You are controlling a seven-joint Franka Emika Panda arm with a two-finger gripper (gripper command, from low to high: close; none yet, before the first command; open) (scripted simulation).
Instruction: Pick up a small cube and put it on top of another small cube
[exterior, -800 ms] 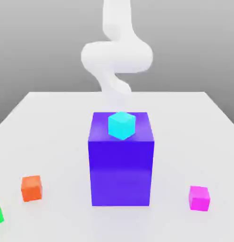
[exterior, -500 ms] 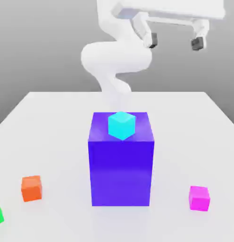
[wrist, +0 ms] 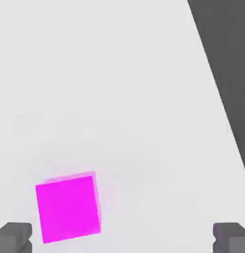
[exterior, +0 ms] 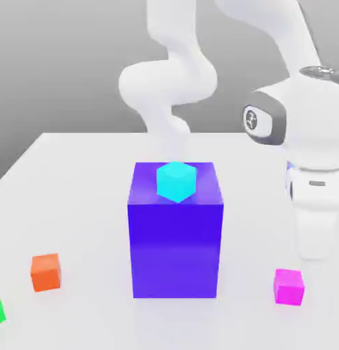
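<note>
Arm (exterior: pixel 171 75): smooth matte white, built of thick rounded tubular links with bulbous joints. Wrist housing (exterior: pixel 312 116): white, with a dark grey rounded band framing a circular cap bearing a small dark emblem (exterior: pixel 251 119). A dark ring edges the top of the housing. Below it, a white block-shaped body with faint blue tinting and a short dark slot. Fingertips (wrist: pixel 14 236): dark grey, blocky, square-ended.
</note>
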